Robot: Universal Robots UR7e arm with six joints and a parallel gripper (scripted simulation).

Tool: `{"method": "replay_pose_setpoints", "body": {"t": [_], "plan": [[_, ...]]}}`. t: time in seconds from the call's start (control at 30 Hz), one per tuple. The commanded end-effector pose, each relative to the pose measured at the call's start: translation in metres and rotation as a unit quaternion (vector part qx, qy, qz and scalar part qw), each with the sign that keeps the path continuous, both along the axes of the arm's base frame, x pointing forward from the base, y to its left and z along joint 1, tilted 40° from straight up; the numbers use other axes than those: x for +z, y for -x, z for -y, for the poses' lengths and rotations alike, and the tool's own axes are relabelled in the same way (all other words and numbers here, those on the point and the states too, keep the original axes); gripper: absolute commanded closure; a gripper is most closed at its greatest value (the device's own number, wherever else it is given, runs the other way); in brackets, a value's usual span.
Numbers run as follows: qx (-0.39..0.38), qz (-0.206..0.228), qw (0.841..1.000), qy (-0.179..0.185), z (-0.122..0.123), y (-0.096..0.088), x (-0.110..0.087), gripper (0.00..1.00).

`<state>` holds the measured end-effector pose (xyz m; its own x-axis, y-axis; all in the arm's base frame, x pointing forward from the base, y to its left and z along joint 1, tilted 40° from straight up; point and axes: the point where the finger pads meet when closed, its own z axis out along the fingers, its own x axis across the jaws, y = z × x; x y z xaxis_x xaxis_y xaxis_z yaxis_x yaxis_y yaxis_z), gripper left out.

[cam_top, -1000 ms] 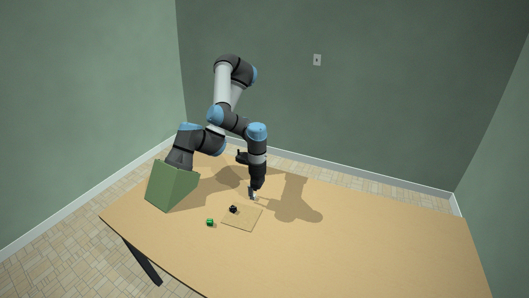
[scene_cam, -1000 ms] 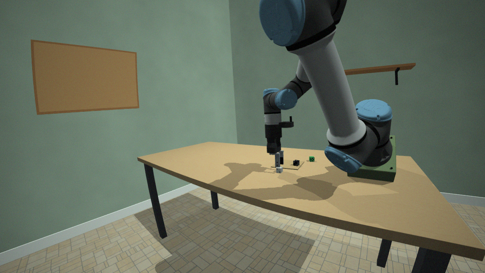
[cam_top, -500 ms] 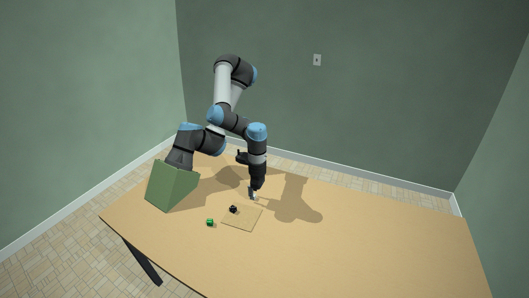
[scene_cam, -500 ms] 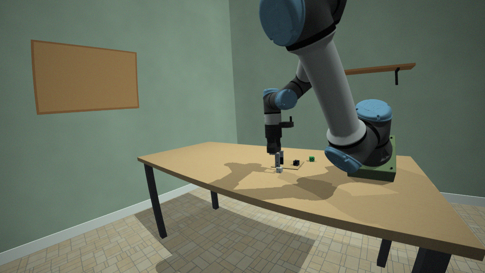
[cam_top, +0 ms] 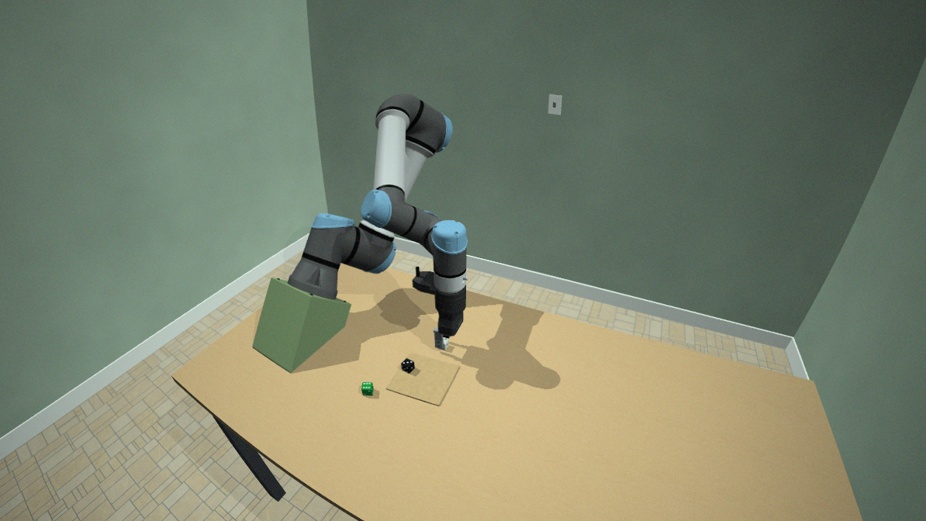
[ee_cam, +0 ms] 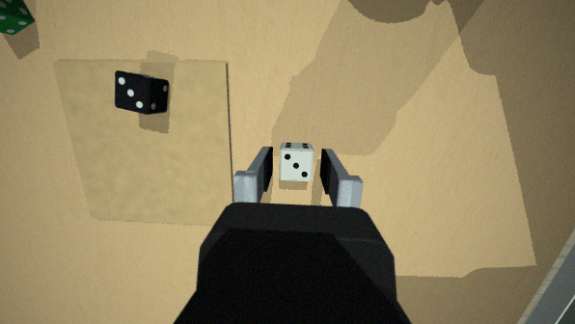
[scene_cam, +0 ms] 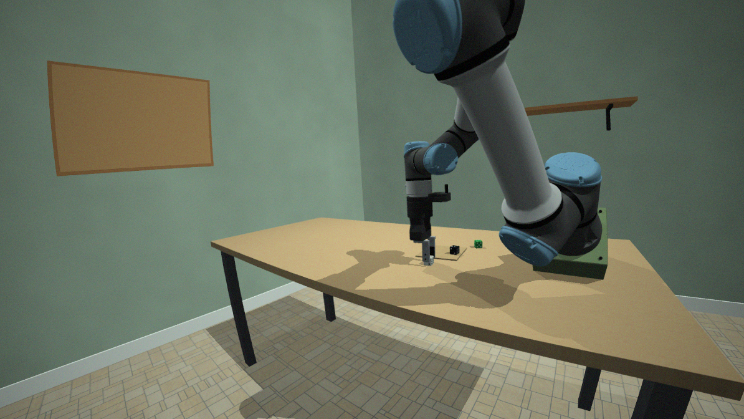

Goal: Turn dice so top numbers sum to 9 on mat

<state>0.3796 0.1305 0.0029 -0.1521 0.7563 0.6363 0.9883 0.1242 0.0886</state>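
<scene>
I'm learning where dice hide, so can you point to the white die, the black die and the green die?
white die (ee_cam: 296, 165): wrist view, its face with three dots
black die (ee_cam: 131, 93) (scene_cam: 454, 249) (cam_top: 407, 365): wrist, exterior and top views, its body
green die (cam_top: 367, 388) (scene_cam: 478, 244): top and exterior views, its body

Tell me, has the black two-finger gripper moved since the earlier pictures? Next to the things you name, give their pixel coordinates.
Yes, the gripper (cam_top: 441, 342) (scene_cam: 429, 256) (ee_cam: 296, 161) is lower now, judged against the small white cubic die (cam_top: 445, 344) (scene_cam: 430, 261) (ee_cam: 296, 166).
</scene>
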Motion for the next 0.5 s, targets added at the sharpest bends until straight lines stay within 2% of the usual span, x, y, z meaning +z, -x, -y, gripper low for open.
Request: {"method": "replay_pose_setpoints", "body": {"t": [0.0, 0.47], "plan": [[0.0, 0.001, 1.0, 0.0, -0.0048, -0.0008, -0.0062, 0.21], [0.0, 0.001, 1.0, 0.0, -0.0089, -0.0007, -0.0111, 0.21]]}}
